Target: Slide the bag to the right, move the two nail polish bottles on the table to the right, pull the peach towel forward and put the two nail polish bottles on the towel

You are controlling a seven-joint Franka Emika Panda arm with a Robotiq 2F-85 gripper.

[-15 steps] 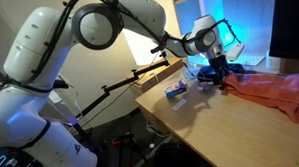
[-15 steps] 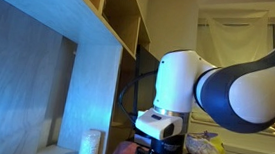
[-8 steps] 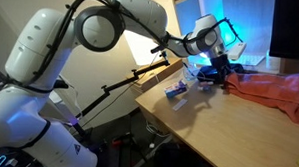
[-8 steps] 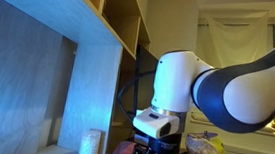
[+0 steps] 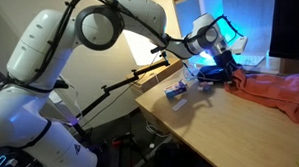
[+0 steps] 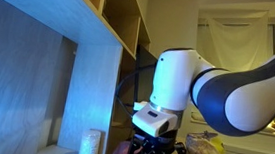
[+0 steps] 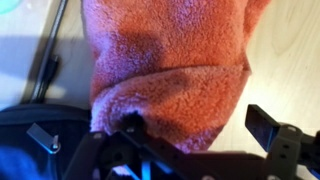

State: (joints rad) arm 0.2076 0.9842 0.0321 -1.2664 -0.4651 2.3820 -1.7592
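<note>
Wrist view: tool (image 7: 152, 130) spread wide, nothing clamped. Peach towel (image 7: 170, 50) lies under and ahead of tool, its folded edge bunched between fingers (image 7: 263, 122). Bare table (image 7: 290, 50) shows beside towel. Exterior view: small blue item (image 5: 174, 91) on table, apart from tool, type unclear.
</note>
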